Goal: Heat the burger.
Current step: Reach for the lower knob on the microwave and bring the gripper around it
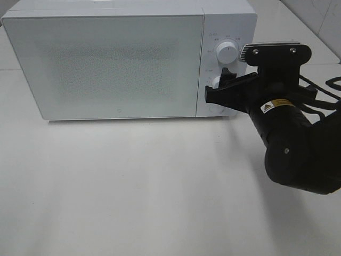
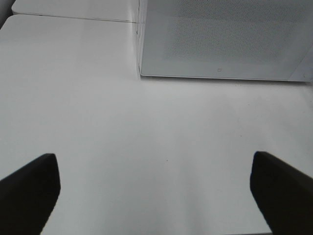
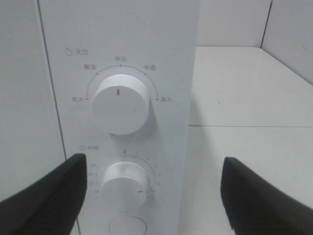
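Note:
The burger is out of view. A white microwave (image 1: 106,64) stands at the back of the table with its door shut. My right gripper (image 1: 219,89) is open in front of the control panel (image 3: 117,29). Its two black fingers (image 3: 44,196) stand to either side of the lower dial (image 3: 124,181) without touching it. The upper dial (image 3: 121,103) sits above, its red mark pointing straight up. My left gripper (image 2: 156,196) is open over bare table, with nothing between its fingers, a little way in front of the microwave (image 2: 220,39).
A round button (image 3: 128,226) sits below the lower dial. The white table (image 1: 133,186) stretches in front of the microwave. The right arm's black body (image 1: 298,154) hangs over the table's right side. A wall rises behind.

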Motion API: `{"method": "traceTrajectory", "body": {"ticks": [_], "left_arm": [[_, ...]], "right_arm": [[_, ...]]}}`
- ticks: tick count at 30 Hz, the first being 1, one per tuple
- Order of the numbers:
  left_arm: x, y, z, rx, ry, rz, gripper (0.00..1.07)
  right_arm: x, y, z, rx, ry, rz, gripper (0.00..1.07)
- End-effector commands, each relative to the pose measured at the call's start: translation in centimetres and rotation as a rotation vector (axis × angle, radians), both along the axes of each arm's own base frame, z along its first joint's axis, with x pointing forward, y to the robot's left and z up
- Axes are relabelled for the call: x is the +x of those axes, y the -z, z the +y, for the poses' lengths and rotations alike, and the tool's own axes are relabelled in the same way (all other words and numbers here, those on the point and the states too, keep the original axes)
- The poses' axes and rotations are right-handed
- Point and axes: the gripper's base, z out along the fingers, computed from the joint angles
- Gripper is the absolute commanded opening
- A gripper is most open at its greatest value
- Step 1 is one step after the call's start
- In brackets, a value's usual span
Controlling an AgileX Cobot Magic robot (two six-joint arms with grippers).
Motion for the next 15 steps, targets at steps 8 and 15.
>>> {"method": "traceTrajectory", "body": {"ticks": [8, 15], "left_arm": [[-0.2, 0.0, -0.1, -0.016, -0.003, -0.023, 0.98], [-0.2, 0.0, -0.1, -0.016, -0.003, -0.023, 0.98]], "right_arm": [[0.7, 1.0, 1.4, -0.157, 0.043, -0.070, 0.76], [1.5, 1.0, 2.2, -0.097, 0.033, -0.081, 0.76]]}}
